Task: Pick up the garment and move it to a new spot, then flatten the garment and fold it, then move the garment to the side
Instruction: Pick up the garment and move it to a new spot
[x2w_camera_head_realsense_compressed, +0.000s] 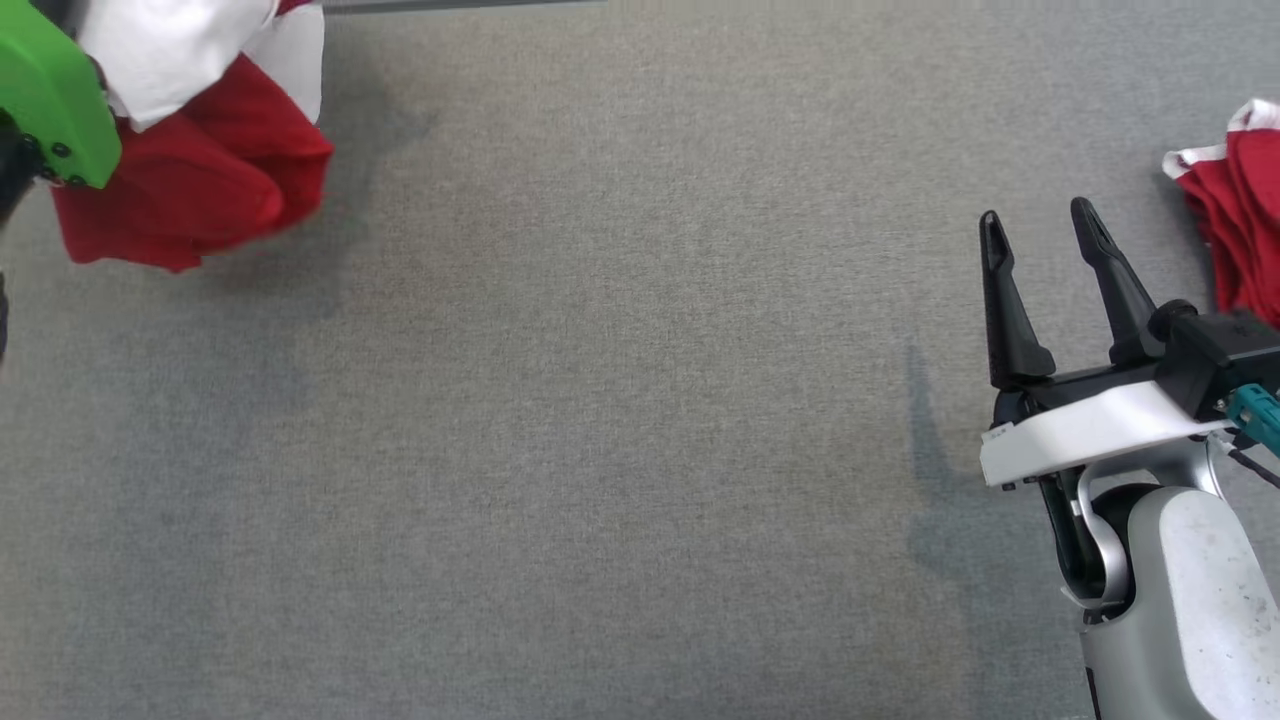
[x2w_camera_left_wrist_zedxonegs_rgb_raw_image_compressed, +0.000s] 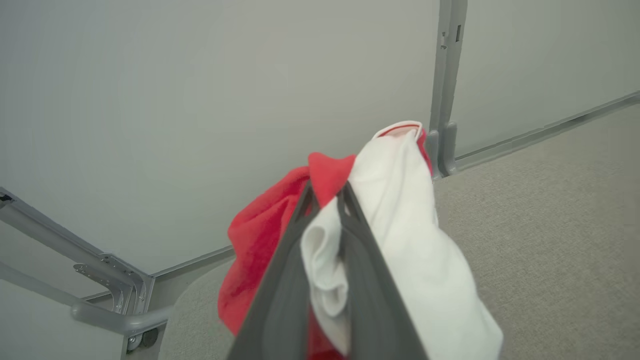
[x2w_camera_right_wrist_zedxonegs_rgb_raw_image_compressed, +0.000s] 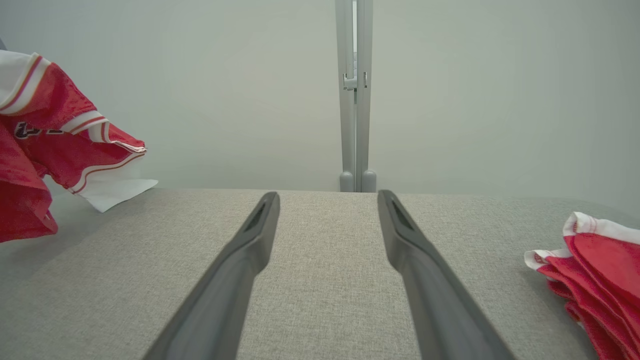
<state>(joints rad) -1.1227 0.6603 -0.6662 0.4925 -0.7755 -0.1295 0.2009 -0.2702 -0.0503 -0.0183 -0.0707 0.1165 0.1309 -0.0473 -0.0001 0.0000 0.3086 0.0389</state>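
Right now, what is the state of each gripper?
Left gripper: closed on the red and white garment.
Right gripper: open, holding nothing.

Jersey (x2w_camera_head_realsense_compressed: 200, 170), upper left of head view: red body, white panels. Same jersey at left edge of right wrist view: red cloth, white trim with thin red stripes, small dark print.
Second garment (x2w_camera_head_realsense_compressed: 1235, 200), right edge: red layers, white hem band.
Table cover (x2w_camera_head_realsense_compressed: 600, 420): grey woven, fine speckle; more beige-grey in wrist views.
Left arm cover (x2w_camera_head_realsense_compressed: 50, 100), upper left corner: bright green.
Right gripper (x2w_camera_head_realsense_compressed: 1038, 212): black fingers.
Bracket (x2w_camera_head_realsense_compressed: 1090, 430): white.
Forearm (x2w_camera_head_realsense_compressed: 1190, 600): silver-grey, small dark specks.
Connector (x2w_camera_head_realsense_compressed: 1255, 410): teal.
Left gripper (x2w_camera_left_wrist_zedxonegs_rgb_raw_image_compressed: 326, 190): dark grey fingers.
Wall (x2w_camera_right_wrist_zedxonegs_rgb_raw_image_compressed: 200, 90): plain pale grey-green.
Post (x2w_camera_right_wrist_zedxonegs_rgb_raw_image_compressed: 354, 100): grey.
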